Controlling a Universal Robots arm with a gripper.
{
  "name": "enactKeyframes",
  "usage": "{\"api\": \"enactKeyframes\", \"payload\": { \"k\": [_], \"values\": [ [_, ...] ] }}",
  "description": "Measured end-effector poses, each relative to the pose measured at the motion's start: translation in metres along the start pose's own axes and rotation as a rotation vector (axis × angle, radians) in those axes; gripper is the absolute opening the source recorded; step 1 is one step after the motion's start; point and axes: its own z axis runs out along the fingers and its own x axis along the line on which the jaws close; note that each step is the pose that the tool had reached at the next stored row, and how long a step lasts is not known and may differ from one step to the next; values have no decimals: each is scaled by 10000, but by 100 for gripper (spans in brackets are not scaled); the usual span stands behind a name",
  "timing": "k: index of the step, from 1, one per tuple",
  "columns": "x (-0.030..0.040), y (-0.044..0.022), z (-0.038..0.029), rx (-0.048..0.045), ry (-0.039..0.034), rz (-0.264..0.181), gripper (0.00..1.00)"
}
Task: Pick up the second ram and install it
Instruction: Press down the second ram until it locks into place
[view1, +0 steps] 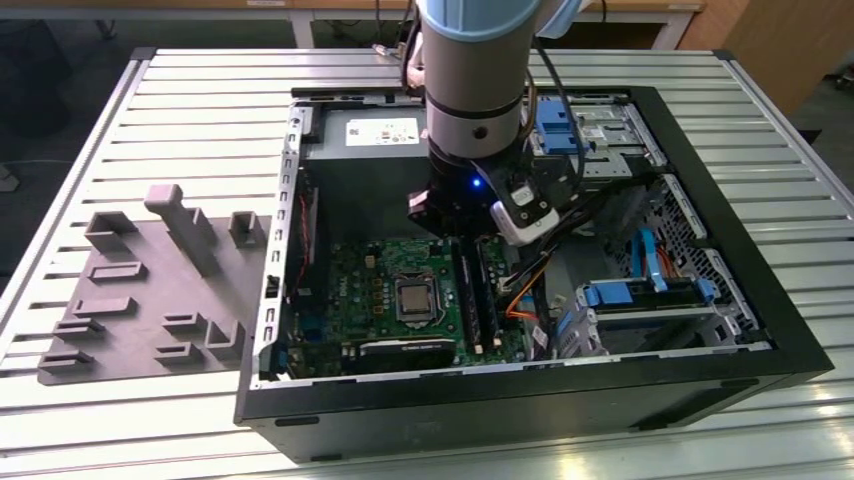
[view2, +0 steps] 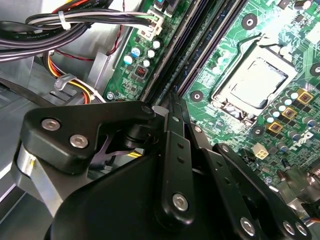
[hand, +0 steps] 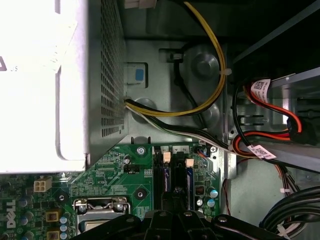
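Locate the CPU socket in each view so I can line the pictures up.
Exterior view: CPU socket at the exterior view's left of the memory slots.
Second wrist view: CPU socket alongside the memory slots.
First wrist view: CPU socket beside the memory slots.
Shared landmark: the memory slots.

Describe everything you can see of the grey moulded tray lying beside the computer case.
The grey tray looks like matt moulded plastic, one flat piece with several raised blocks of differing heights, the tallest near its far edge. It lies flat on the slatted metal table, at the exterior view's left of the open black computer case. Its edge sits close to the case wall; whether they touch cannot be told.
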Motion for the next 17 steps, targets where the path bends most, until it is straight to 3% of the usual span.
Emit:
{"api": "enactKeyframes", "payload": {
  "k": [17],
  "values": [
    [3,0,37,-3,-1,0,11]
  ]
}}
